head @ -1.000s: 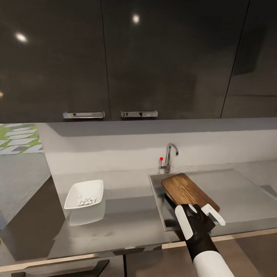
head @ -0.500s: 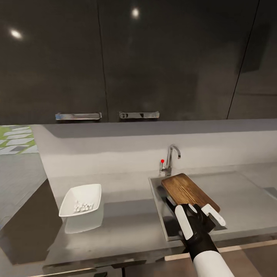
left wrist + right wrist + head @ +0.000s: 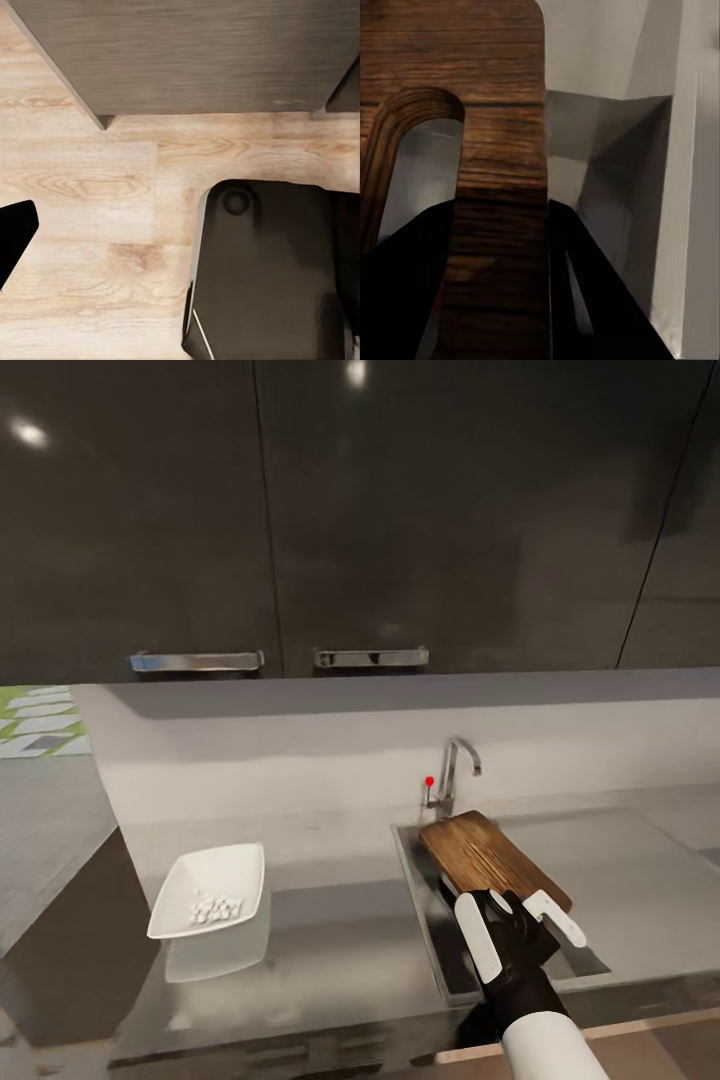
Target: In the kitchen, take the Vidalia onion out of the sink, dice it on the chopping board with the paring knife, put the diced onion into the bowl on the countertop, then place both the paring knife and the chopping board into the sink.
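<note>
My right gripper is shut on the near end of the dark brown chopping board, holding it slanted over the steel sink. In the right wrist view the board runs out between my dark fingers, with the basin's grey wall beyond it. The white bowl stands on the grey countertop to the left, with small pale diced onion pieces in it. The paring knife is hidden from view. In the left wrist view one dark fingertip hangs over wood flooring.
The chrome tap with its red-tipped lever stands just behind the basin. The flat drainboard lies to the right. Dark glossy wall cabinets hang close overhead. My dark base and a cabinet front sit below the left arm.
The head camera has shifted, so the counter, bowl and sink sit differently in the picture and more of the basin shows. The board stays gripped in the right gripper.
</note>
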You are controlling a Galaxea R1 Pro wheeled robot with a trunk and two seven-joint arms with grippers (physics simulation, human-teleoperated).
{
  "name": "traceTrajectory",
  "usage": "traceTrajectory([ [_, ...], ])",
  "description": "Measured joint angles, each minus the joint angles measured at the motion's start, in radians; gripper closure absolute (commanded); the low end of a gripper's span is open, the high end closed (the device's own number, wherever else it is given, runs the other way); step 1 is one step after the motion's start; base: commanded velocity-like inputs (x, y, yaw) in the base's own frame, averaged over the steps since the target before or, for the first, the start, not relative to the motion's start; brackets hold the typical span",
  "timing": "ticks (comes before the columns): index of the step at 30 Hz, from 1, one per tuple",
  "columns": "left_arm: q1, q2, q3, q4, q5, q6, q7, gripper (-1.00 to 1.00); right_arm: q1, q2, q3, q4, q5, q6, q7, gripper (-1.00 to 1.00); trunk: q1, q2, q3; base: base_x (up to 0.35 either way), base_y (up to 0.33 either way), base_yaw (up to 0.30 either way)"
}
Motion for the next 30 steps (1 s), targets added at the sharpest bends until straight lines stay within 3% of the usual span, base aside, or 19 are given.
traceTrajectory([
  [26,0.0,-0.001,0.0,0.001,0.0,0.0,-0.001,-1.0,0.001,0.0,-0.001,0.0,-0.002,0.002,0.006,1.0,0.0,0.002,-0.037,0.055,0.005,0.0],
  [30,0.0,-0.001,0.0,0.001,0.0,0.0,0.0,-1.0,0.001,0.0,-0.001,0.002,-0.034,0.002,0.007,1.0,0.0,0.002,-0.044,0.034,0.0,0.0],
])
